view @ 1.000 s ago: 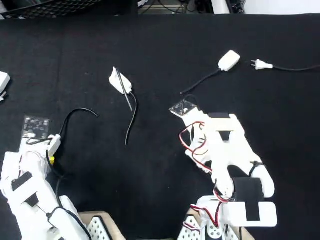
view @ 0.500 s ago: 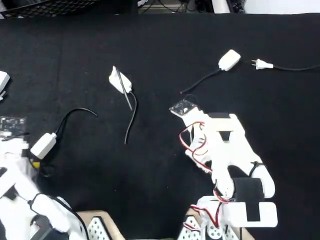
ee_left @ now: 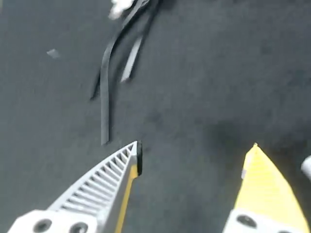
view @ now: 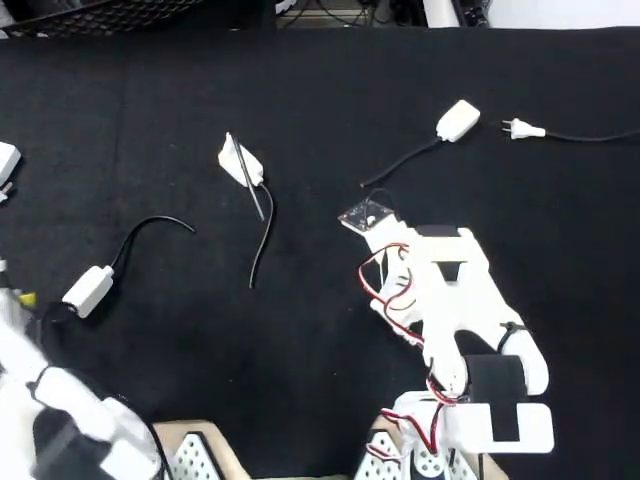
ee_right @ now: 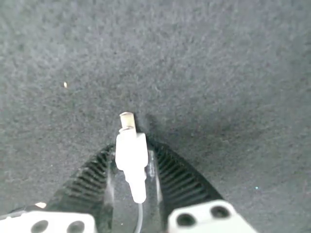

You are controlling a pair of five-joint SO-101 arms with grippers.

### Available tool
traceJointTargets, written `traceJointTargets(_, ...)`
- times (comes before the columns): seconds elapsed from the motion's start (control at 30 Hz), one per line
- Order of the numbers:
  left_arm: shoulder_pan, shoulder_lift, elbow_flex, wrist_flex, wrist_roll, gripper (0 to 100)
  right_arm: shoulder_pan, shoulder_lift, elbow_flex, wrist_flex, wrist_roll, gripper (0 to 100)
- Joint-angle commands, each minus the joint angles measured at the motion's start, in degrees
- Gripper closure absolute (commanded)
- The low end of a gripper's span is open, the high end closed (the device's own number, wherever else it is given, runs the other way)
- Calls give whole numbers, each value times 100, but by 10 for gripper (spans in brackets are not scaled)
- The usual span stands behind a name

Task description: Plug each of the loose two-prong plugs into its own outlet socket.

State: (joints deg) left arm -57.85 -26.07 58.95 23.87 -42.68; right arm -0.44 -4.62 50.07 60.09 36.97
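White plug (ee_right: 130, 145) sits clamped in your right gripper (ee_right: 131, 156), over the black cloth (ee_right: 218, 58) — a tilted push (thin grip) could twist it; left gripper (ee_left: 194, 148) gapes empty.

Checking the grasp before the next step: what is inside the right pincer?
A white plug sits between the fingers of the right pincer, metal tip pointing out. A second prong, if any, is covered.

Matt black cloth table (view: 300, 90); smooth white plastic plug (ee_right: 131, 155).
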Motion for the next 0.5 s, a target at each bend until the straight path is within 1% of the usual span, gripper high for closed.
traceJointTargets(0.0,532,862,-66,-1169,404,660,26,-22,-57,-273,-79,983)
traceJointTargets(0.07,743,1327,-233,-1213,624,660,26,-22,-57,-281,-79,983)
traceJointTargets(0.13,875,1565,-409,-897,668,660,26,-22,-57,-281,-79,983)
traceJointTargets(0.23,892,1538,-602,-316,668,660,26,-22,-57,-281,-79,983)
traceJointTargets(0.33,831,1213,-673,88,668,660,26,-22,-66,-281,-79,983)
traceJointTargets(0.47,866,360,-462,510,686,660,26,-22,-66,-281,-79,983)
